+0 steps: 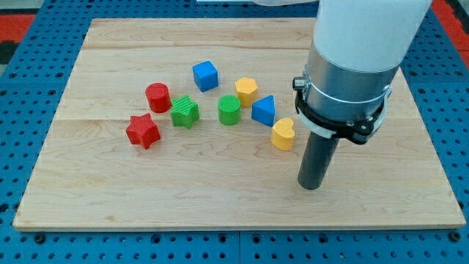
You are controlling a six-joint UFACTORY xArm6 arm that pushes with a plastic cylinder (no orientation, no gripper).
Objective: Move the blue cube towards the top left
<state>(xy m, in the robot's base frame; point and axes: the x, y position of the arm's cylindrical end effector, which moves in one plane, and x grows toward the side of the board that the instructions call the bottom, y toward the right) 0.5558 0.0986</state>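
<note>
The blue cube sits on the wooden board, up and left of the board's middle. My tip rests on the board at the lower right of the block cluster. It is well to the right of and below the blue cube. The yellow heart is the closest block, just up and left of the tip. The tip touches no block.
A red cylinder, red star and green star lie to the left of and below the cube; a green cylinder, yellow hexagon and blue triangle lie between the cube and the tip. The arm's wide white body hangs over the board's right side.
</note>
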